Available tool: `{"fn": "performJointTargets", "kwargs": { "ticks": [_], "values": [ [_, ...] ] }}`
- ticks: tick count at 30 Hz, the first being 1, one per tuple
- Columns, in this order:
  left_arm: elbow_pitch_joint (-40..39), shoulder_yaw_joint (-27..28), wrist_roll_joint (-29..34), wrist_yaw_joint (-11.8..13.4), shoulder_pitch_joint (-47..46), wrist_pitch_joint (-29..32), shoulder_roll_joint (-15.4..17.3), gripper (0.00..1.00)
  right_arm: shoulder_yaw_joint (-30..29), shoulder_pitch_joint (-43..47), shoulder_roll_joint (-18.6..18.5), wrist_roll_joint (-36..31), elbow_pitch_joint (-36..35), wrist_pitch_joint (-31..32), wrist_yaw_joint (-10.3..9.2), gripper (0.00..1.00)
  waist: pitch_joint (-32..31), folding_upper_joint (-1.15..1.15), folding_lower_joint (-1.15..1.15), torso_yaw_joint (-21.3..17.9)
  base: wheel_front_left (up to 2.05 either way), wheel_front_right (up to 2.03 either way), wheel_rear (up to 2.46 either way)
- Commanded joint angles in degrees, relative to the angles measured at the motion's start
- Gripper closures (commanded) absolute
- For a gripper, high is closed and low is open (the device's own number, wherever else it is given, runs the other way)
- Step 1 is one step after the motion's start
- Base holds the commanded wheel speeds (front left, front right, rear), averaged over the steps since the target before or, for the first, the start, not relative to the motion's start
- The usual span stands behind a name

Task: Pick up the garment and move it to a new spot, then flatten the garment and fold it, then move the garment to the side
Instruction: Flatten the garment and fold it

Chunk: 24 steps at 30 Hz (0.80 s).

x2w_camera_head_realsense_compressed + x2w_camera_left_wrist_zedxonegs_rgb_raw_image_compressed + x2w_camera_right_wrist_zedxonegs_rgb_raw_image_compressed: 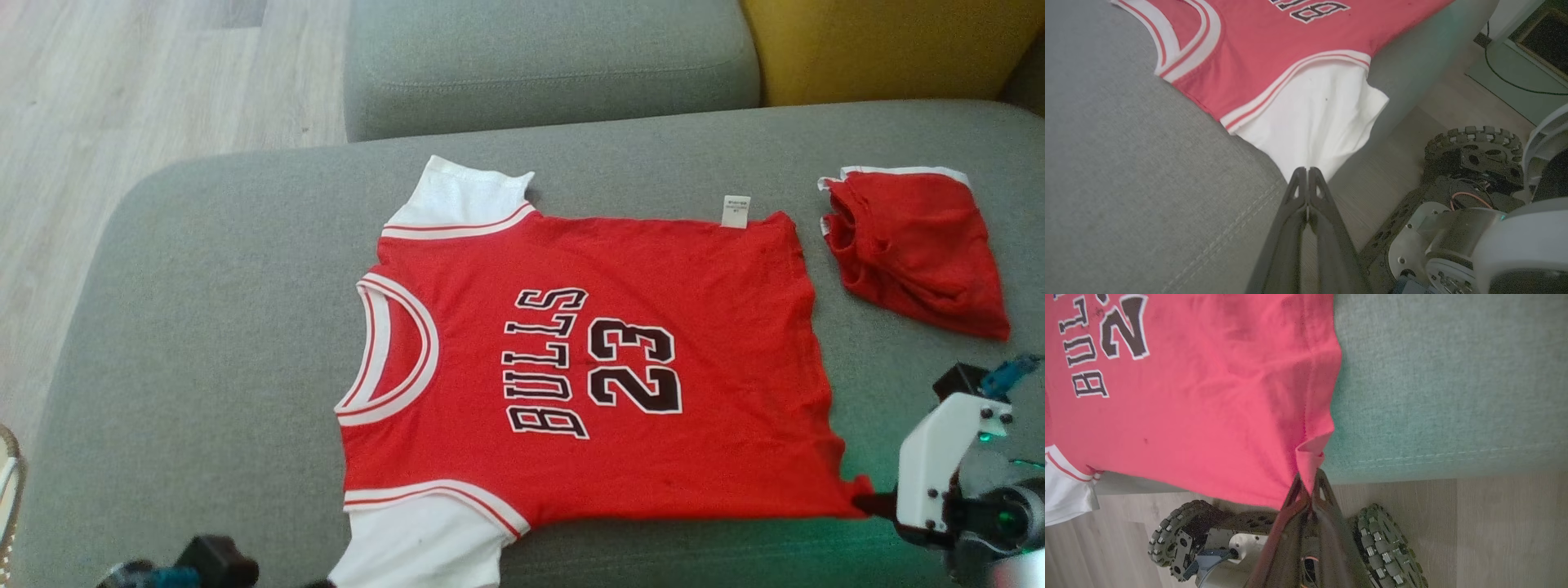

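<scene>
Clamps the jersey [571, 343] at its near edge: left gripper [1306, 171] on white sleeve [1314, 118], right gripper [1308, 477] on hem corner [1310, 451]. Lies lengthwise left-right, spreading to the far side.

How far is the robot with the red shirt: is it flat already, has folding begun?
Looks done: the red shirt lies spread flat on the grey cushion. In hand: the left gripper is shut on its white sleeve, the right gripper on a hem corner, both at the near edge. Left: no fold shows yet, nor the move aside.
</scene>
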Motion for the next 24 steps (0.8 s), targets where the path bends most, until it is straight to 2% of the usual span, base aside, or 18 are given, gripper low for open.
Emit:
{"fn": "performJointTargets", "kwargs": {
  "ticks": [1,9,16,24],
  "values": [
    [-1.4,2.2,-0.4,0.1,-4.4,-0.9,3.0,1.0,0.2,-1.8,-0.2,-0.9,-3.4,0.4,-0.01,1.0,0.2,0.0,0.0,0.1,0.0,0.0,0.0],
    [-1.5,4.2,-1.8,0.1,-9.9,-3.0,3.6,1.0,-2.6,-4.7,4.0,-5.1,-7.1,-3.0,-0.01,1.0,1.7,0.0,0.0,0.1,0.0,0.0,0.0],
    [-0.4,8.2,-2.6,0.6,-16.7,-4.7,0.1,1.0,-2.2,-9.2,5.1,-6.1,-4.4,-8.5,-0.01,1.0,4.1,0.0,0.0,-0.3,0.0,0.0,0.0],
    [4.0,9.7,-1.6,2.3,-22.7,-4.0,-4.7,1.0,-2.1,-14.2,5.5,-5.7,1.7,-15.6,-0.01,1.0,7.1,0.0,0.0,-1.1,0.0,0.0,0.0]
  ]
}}
